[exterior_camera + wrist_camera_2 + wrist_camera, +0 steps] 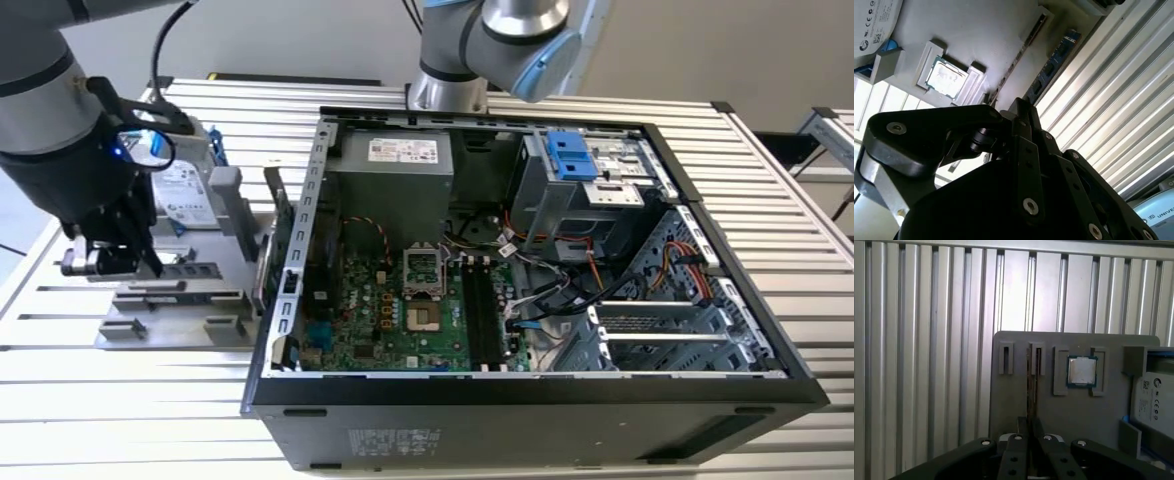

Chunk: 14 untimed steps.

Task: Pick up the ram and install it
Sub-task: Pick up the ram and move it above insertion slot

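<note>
While pincer holds ram | one ram end hidden behind it

An open computer case stands on the desk, with a motherboard inside it. A tray lies at the exterior view's left of the case. In the second wrist view, the processor sits on the tray between the hard drive and the ram.

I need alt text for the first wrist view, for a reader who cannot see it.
The black claw grips the ram, a thin stick seen on edge above a grey holder plate. A square processor chip and a hard drive sit on the plate.
</note>
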Each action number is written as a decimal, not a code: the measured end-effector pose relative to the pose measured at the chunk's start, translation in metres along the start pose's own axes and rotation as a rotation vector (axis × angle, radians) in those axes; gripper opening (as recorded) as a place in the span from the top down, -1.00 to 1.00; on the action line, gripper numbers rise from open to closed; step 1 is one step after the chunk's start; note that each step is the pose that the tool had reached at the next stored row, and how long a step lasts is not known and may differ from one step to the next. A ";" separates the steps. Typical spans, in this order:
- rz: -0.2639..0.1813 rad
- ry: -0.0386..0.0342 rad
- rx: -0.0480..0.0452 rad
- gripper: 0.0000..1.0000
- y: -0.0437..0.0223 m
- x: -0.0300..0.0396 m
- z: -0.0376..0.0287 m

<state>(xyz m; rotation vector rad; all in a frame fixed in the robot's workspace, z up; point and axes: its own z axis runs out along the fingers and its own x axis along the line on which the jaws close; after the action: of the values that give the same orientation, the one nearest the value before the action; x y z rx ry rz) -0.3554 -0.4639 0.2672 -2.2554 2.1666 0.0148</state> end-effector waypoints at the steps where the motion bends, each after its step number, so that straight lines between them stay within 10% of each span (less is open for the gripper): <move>1: 0.000 0.0000 0.0000 1.00 0.0000 0.0000 -0.0012; 14: 0.000 -0.0001 0.0001 1.00 0.0000 -0.0003 -0.0160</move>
<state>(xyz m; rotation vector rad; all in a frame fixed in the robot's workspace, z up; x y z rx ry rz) -0.3555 -0.4639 0.2832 -2.2553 2.1665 0.0148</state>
